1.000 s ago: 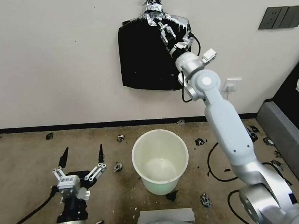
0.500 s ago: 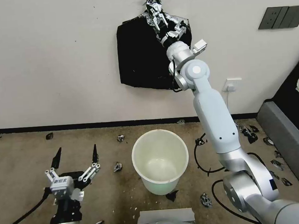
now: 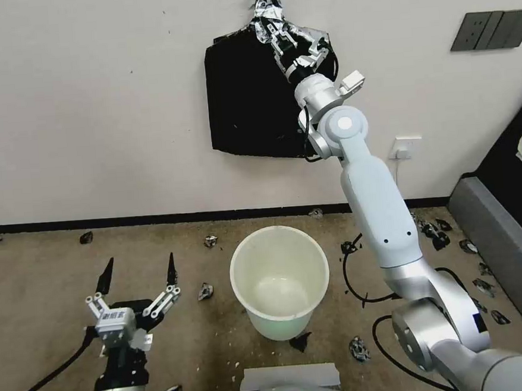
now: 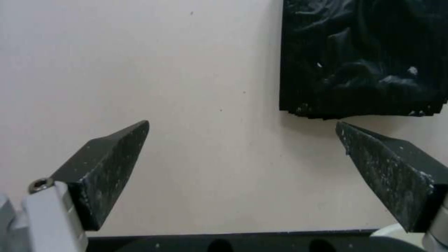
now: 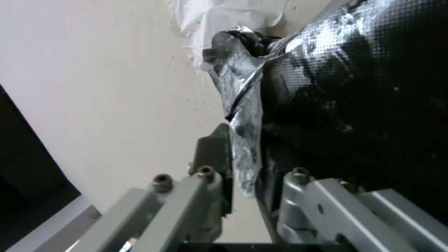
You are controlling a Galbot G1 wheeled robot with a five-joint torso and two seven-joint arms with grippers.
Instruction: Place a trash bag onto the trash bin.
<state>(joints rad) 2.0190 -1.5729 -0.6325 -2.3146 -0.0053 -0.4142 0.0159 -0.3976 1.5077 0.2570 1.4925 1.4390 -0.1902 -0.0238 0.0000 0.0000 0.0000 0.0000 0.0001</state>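
Black trash bag (image 3: 253,95) newly hand-pinched (image 3: 276,32)

The right gripper (image 3: 276,32) fingertips are lost against the black bag stack (image 3: 248,95) on the wall. In the right wrist view a silver taped fold (image 5: 243,115) covers them, perhaps pinched. At 3 o'clock, a grey ledge (image 3: 503,250) runs off frame.

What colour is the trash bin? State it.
Cream-white, plain; the trash bin shows best in the head view.
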